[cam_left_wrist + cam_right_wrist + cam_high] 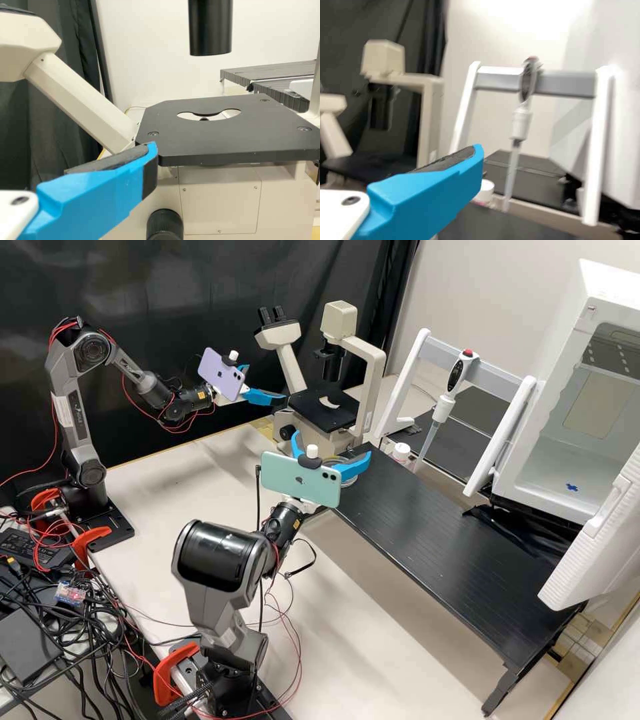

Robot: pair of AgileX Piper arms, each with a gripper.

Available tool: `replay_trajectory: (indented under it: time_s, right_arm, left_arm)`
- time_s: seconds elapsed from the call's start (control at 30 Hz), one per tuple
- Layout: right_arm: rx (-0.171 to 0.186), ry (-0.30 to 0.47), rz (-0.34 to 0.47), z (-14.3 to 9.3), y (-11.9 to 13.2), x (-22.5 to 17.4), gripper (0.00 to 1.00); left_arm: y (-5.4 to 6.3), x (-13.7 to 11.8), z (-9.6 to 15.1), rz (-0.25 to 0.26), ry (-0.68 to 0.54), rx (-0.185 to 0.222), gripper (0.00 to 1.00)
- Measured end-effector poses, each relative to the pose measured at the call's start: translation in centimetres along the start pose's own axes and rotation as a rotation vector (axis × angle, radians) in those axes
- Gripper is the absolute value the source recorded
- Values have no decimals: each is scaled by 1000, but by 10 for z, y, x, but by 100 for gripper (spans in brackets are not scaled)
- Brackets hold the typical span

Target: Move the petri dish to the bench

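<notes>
Petri dish, round, shallow and clear, lies at the microscope end of the long black slatted bench, partly hidden by a blue finger. The right gripper, white with bright blue fingers, is at that end in the high view, its fingers spread wide by the dish; whether either one touches it, I cannot tell. In the right wrist view, one of its fingers points towards the black surface beside a small white lidded jar.

The left gripper, of the same white and blue, is held near the cream microscope in the high view, its fingers apart and nothing between them. The left wrist view has one of them near the corner of the flat black stage – a square plate with a crescent-shaped opening.

A pale pipette with a dark display and a red top hangs upright from the grey crossbar of a white frame, beyond the bench. Next along stands a white boxy cabinet, open at the front. Phones ride on both arms – a lilac one on the left, a mint-green one on the right.
</notes>
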Motion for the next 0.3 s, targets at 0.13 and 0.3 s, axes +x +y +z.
replay_trajectory:
  time_s: [0.13, 0.3]
  right_arm:
    - [57, -14, 84, 4, 16, -6, 100]
    - [93, -56, 144, 14, 27, -7, 100]
  left_arm:
    - [0, 0, 0, 0, 0, 0, 100]
    - [0, 0, 0, 0, 0, 0, 100]
